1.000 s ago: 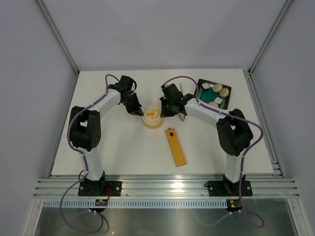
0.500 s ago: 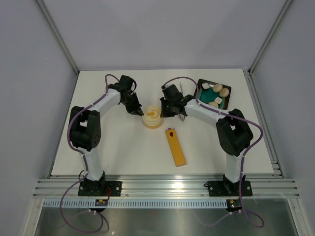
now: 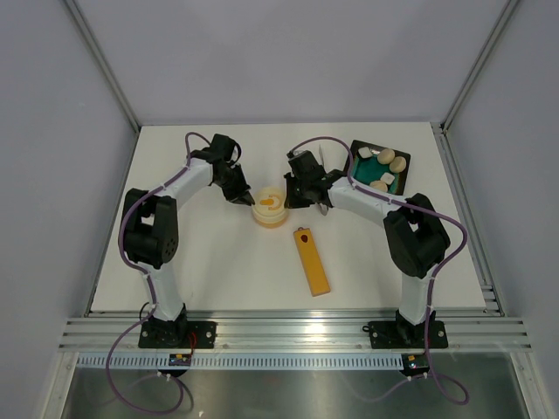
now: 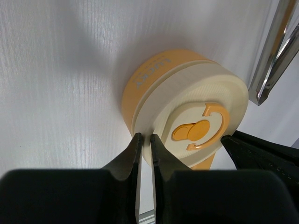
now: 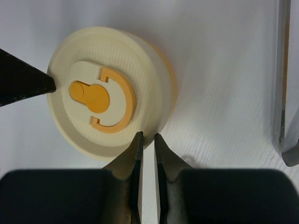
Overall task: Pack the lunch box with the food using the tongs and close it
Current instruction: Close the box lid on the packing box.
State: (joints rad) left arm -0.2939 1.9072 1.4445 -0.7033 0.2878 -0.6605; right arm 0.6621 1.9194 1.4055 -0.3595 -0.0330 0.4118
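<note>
White tabletop (image 3: 218,262), and the lunch box (image 3: 270,208) sits mid-table with its lid (image 5: 105,109) on. Left gripper (image 4: 144,138) and right gripper (image 5: 148,136), both pinched shut on nothing, touch opposite sides of that lid's rim. Tongs (image 4: 268,70) lie just right of the box, arms nearly together. Food (image 3: 397,163) sits well off to the box's right.

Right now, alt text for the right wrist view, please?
A lidded cream lunch box, orange mark on top, fills the view. The shut right fingers sit at its near edge, the left fingers' dark tip at its left edge; silver tongs far right.
</note>
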